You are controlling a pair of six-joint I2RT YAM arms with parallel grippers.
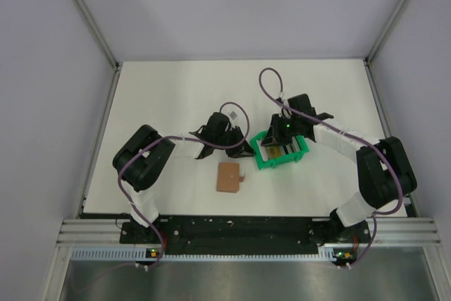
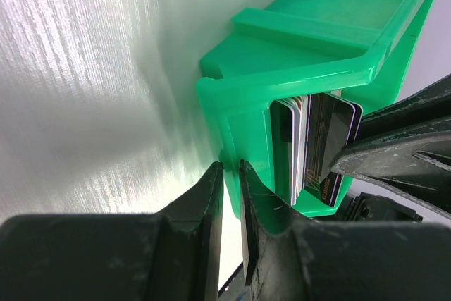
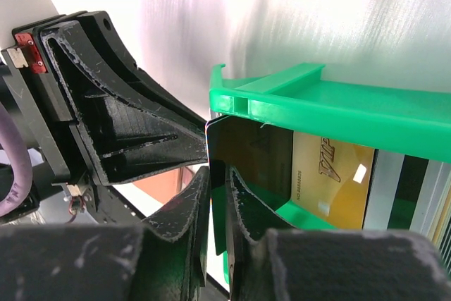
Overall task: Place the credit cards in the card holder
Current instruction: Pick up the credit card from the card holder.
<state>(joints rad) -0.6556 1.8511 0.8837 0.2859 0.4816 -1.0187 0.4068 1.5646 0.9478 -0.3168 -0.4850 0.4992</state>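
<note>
**Left arm.** It is reaching from its base at 7 o'clock of the top view. The elbow is folding out toward 9 o'clock and the forearm is running across to the 9 o'clock side of the green tray. The left gripper is sitting low at the tray's corner. Its fingers are nearly pressed together and are pinching a thin edge of the tray's wall (a sliver of light is showing between them farther back).

**Right arm.** It is rising from its base at 5 o'clock, with the elbow bulging toward 3 o'clock and the forearm angling in over the tray's 12 o'clock edge. The right gripper is pointing down into the tray and nipping the black card by its edge, jaws almost together on it. That card is standing on edge just in front of a gold card. More credit cards are standing upright in the same compartment (faces too oblique to read).

**Card holder.** The card holder is lying flat on the table, at about 8 o'clock from the tray. It is near the tray but apart from it, and neither gripper is touching it.

**Surface and room.** The table is showing white and matt. Plain grey panels are closing it in at 9, 12 and 3 o'clock. A ribbed metal rail is running along the 6 o'clock edge and carrying both bases. A purple cable is looping above the right wrist.
</note>
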